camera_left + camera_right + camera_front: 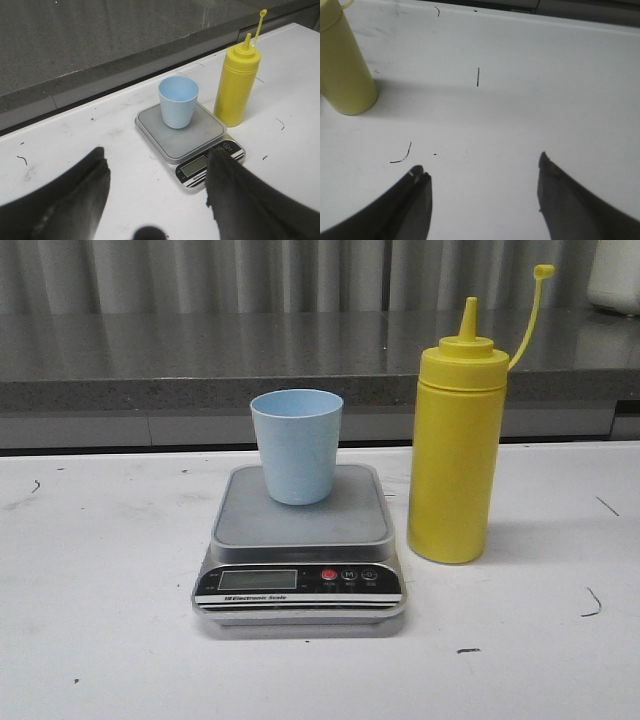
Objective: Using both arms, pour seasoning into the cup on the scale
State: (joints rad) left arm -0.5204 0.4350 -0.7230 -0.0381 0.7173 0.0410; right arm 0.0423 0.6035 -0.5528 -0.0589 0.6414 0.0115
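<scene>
A pale blue cup (296, 445) stands upright on the steel platform of the silver scale (300, 525) in the middle of the table. To its right, on the table beside the scale, stands the tall yellow seasoning bottle (456, 450), nozzle bare and cap hanging on its strap. Neither gripper shows in the front view. In the left wrist view my left gripper (157, 160) is open and empty, short of the scale (200, 145), cup (178, 102) and bottle (236, 82). My right gripper (480, 167) is open over bare table, the bottle (342, 70) off to one side.
The white table (100, 570) carries small dark scuff marks. A grey stone ledge (150, 365) and a curtain run along the back. A white object (615, 275) sits on the ledge at the far right.
</scene>
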